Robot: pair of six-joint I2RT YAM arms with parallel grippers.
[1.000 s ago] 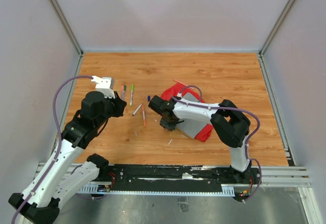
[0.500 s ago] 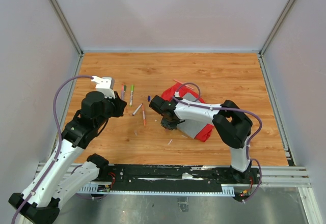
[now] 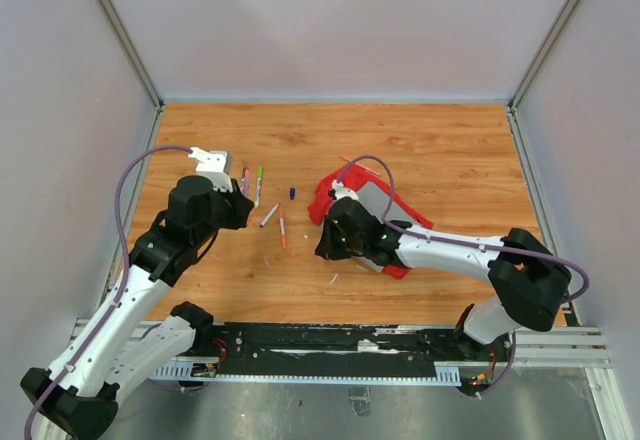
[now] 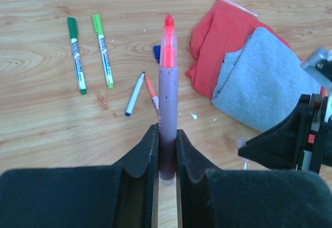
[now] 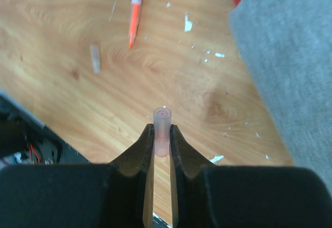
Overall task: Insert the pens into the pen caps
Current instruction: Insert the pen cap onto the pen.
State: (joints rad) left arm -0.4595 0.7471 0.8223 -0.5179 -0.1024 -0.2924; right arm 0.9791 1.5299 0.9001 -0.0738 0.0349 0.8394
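Note:
My left gripper is shut on a pen with a dull purple-grey barrel and a bare orange-red tip that points away from the wrist. In the top view it hovers left of the loose pens. My right gripper is shut on a small translucent pink pen cap, held above the wood, open end outward. In the top view it is by the cloth's left edge. On the table lie two green pens, a blue-tipped pen, an orange-tipped pen and a blue cap.
A red-and-grey cloth lies crumpled right of centre, with a pink pen at its far edge. A small clear cap and white scraps lie on the wood. The black rail runs along the near edge.
My right arm has swung its elbow out to the right and low, and its gripper has risen a little. My left gripper has barely moved.

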